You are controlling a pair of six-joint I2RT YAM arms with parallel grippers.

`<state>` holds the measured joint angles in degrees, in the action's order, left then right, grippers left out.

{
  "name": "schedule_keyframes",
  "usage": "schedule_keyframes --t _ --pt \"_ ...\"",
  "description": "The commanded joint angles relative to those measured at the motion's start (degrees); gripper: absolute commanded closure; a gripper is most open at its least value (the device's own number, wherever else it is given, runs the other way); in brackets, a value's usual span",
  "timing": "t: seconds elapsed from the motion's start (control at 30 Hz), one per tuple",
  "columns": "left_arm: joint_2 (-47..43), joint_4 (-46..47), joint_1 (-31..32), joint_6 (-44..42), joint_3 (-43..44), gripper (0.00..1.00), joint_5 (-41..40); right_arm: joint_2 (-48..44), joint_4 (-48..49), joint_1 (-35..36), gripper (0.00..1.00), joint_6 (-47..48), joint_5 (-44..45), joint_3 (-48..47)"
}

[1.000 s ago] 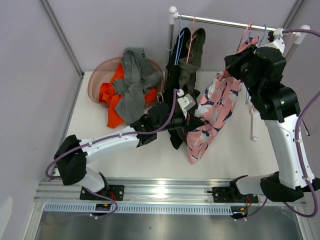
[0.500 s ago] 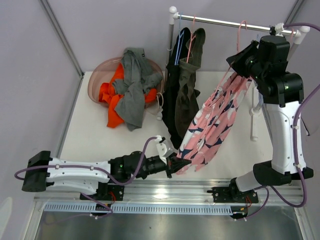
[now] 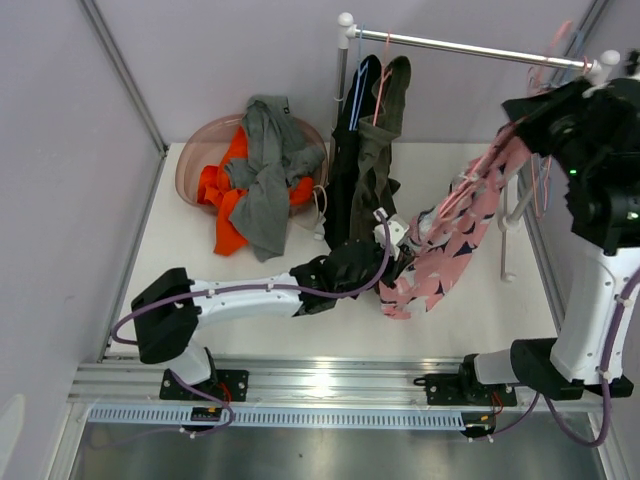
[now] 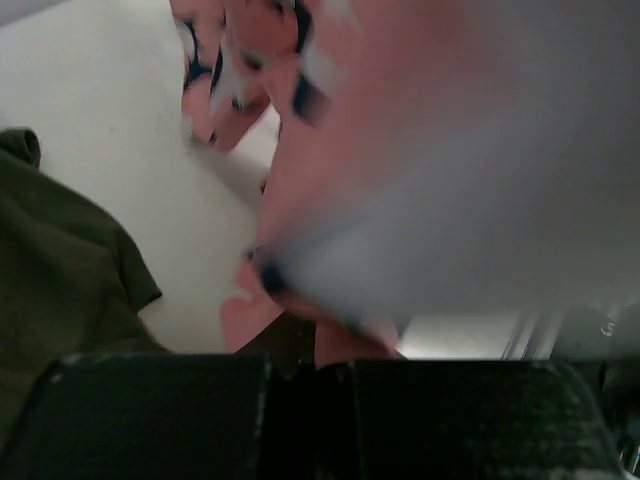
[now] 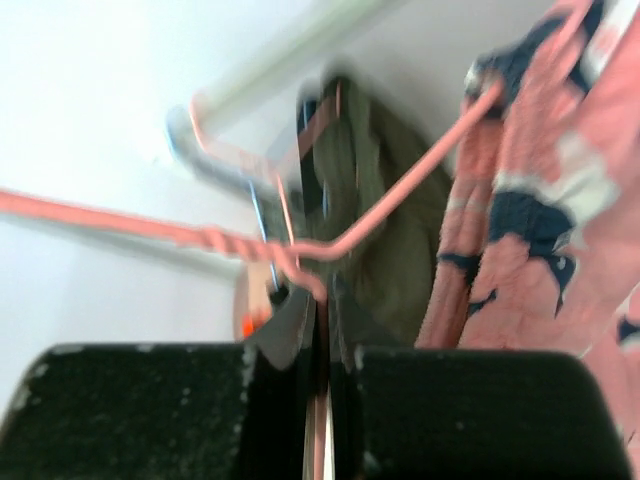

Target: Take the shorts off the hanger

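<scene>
A: Where was the garment? Which way did it run?

B: The pink shorts (image 3: 455, 225) hung in the air over the table (image 3: 480, 310), pulled into a taut band. Long axis diagonal: the waist end high at the far right, the hem end low and toward the middle. The hem pointed at the left arm.

A: Jaws?

B: The left gripper (image 4: 310, 372) was closed, with pink cloth pinched at the hem, though that wrist view was blurred. The right gripper (image 5: 322, 340) was clamped thin on the wire of the hanger (image 5: 420, 172), up beside the right end of the rail (image 3: 460, 44).

A: So each arm had one end.

B: Yes. The left was nearer the hem, the right nearer the waist. The shorts lay away from the left jaws, up and to the right along that diagonal. In his judgement the next pull had to follow the same line, down and left, to slide the waist off the wire.

A: Other cloth?

B: The olive and black shorts (image 3: 372, 130) hung at the rail's left end. The basin (image 3: 195, 150) held orange and grey ones.
</scene>
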<state>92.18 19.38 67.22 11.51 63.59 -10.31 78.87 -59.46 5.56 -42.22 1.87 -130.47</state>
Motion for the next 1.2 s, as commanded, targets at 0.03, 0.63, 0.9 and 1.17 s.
schedule_keyframes --t 0.03,0.63,0.9,1.17 --pt "-2.2 8.8 1.8 2.8 -10.6 1.00 1.3 2.4 -1.9 -9.8 1.00 0.6 -11.1 -11.8" --pt "5.6 -8.8 0.4 0.6 13.5 1.00 -8.5 -10.0 16.8 -0.4 1.00 -13.1 -26.6 22.0" --pt "17.9 -28.6 -8.0 1.9 44.1 1.00 -8.9 -13.3 16.6 13.7 1.00 -15.3 -18.8 25.0" --pt "-8.9 -17.9 -3.7 6.8 8.4 1.00 -6.7 -2.9 11.9 5.2 1.00 -7.3 -21.2 14.5"
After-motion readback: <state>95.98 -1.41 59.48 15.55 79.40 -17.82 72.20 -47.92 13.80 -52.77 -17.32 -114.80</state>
